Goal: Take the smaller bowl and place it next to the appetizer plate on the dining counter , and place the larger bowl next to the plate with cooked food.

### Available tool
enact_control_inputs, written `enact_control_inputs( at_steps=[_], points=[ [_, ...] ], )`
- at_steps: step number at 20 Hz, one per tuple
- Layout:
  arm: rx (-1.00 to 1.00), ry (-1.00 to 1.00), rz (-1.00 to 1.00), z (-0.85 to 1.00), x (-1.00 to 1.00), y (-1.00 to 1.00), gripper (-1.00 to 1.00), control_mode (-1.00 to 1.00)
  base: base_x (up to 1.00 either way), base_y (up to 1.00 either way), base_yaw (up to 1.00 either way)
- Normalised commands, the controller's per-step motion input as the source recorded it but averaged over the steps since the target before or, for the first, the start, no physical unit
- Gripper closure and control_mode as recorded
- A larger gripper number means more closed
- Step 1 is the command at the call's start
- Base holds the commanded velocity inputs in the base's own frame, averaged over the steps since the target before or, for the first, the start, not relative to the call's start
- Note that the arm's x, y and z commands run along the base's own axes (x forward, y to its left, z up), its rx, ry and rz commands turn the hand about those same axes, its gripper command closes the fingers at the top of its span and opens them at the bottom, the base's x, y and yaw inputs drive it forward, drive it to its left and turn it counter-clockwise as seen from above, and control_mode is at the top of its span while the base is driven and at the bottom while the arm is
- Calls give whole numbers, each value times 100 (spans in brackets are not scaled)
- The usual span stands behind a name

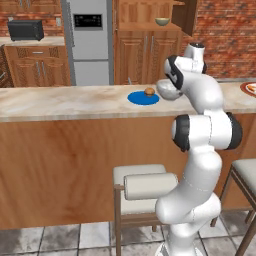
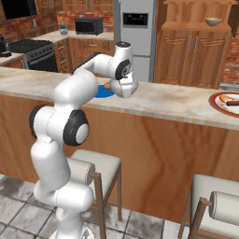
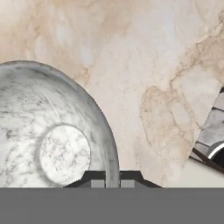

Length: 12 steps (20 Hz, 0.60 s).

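Note:
My gripper (image 3: 112, 183) is shut on the rim of the smaller bowl (image 3: 52, 131), a marbled grey-white bowl held low over the dining counter (image 1: 60, 102). From the base views the smaller bowl (image 2: 127, 88) hangs under the hand, just right of the appetizer plate (image 1: 142, 98), a blue plate with a brown food piece (image 1: 149, 91). I cannot tell whether the bowl touches the stone. The larger bowl (image 2: 213, 21), olive-tan, stands on the wooden cabinet shelf behind the counter. The plate with cooked food (image 2: 226, 103), red-rimmed, lies at the counter's right end.
A cushioned stool (image 1: 140, 175) stands against the counter's front below the arm, and a second stool (image 2: 219, 200) stands to the right. A steel fridge (image 1: 90, 40) and a microwave (image 1: 25, 30) are at the back wall. The counter's edge (image 3: 205, 131) lies near the bowl.

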Motion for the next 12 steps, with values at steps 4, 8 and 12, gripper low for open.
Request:
enact_control_inputs(
  at_steps=[4, 8, 12],
  points=[
    [5, 0, 0, -12, 36, 0, 100, -100, 0, 0, 0],
    [5, 0, 0, -21, 39, 0, 100, -100, 0, 0, 0],
    [0, 3, 0, -44, 28, 0, 100, -100, 0, 0, 0]
  ],
)
